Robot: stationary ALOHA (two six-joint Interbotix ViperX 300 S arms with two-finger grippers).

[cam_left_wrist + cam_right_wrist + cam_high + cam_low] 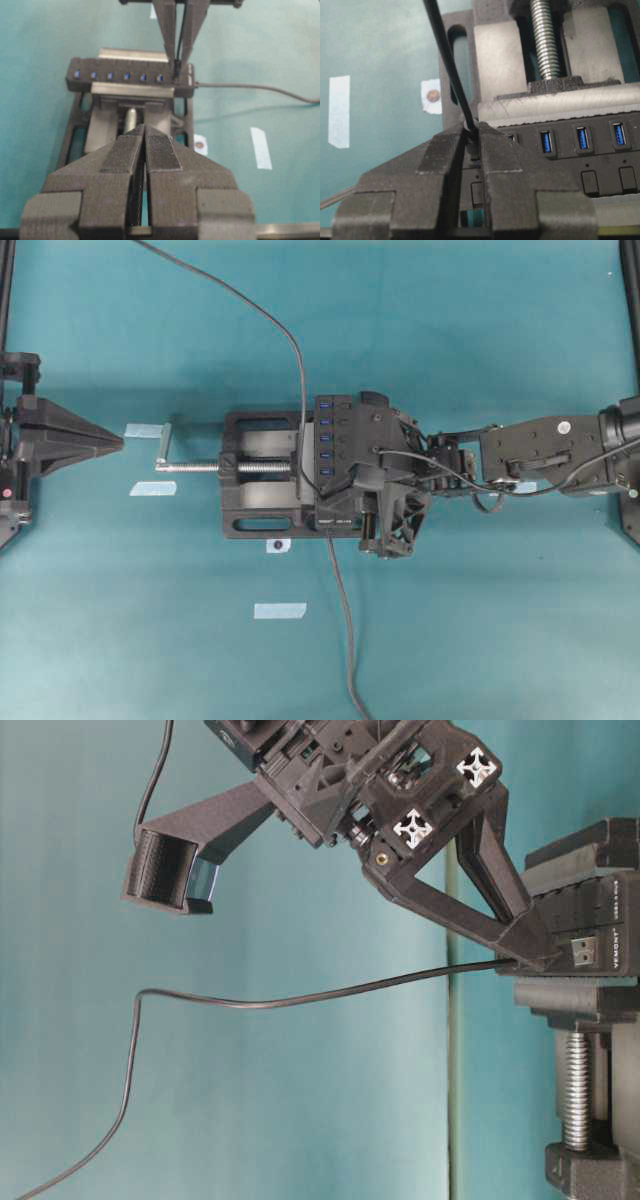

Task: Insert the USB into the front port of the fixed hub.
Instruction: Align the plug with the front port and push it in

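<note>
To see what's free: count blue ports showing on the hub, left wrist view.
6 blue ports in one row along the hub, left of the right gripper; its fingertips may hide another.

Matt black plastic hub [580, 155], bright threaded metal vise screw [546, 40], ribbed tool pads [162, 150].

A black vise [262, 472] is sitting on the teal tabletop [450, 330] in front of me, its silver screw [190, 467] and crank handle [164, 443] sticking out sideways. Pale tape strips [279, 611] are lying around it, and a small paper scrap with a dark dot [278, 545] is resting just beside its base.
</note>
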